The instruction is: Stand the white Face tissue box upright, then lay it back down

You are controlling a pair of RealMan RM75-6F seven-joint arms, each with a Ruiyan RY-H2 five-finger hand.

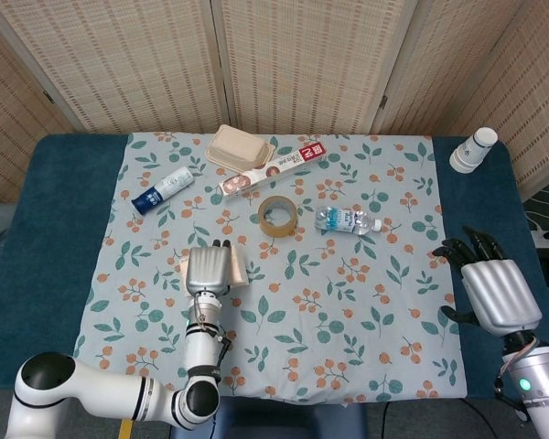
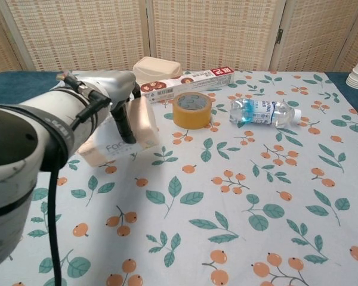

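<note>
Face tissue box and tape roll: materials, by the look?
Face tissue box, gripped by the left hand: matte white and tan, probably thin card or soft-pack film; cannot tell which. Tape roll: glossy tan plastic tape, likely on a cardboard core.

Partly readable "Fac" in grey letters on tissue box point(image 2: 116, 148), rest hidden behind a finger of left hand point(image 2: 116, 98). White lettering in red end panel of long box point(image 2: 185, 83), too small to read. Blue-and-white label print on bottle point(image 2: 264, 111), illegible. White print on blue tube point(image 1: 163, 190), illegible. Nothing else readable.
</note>
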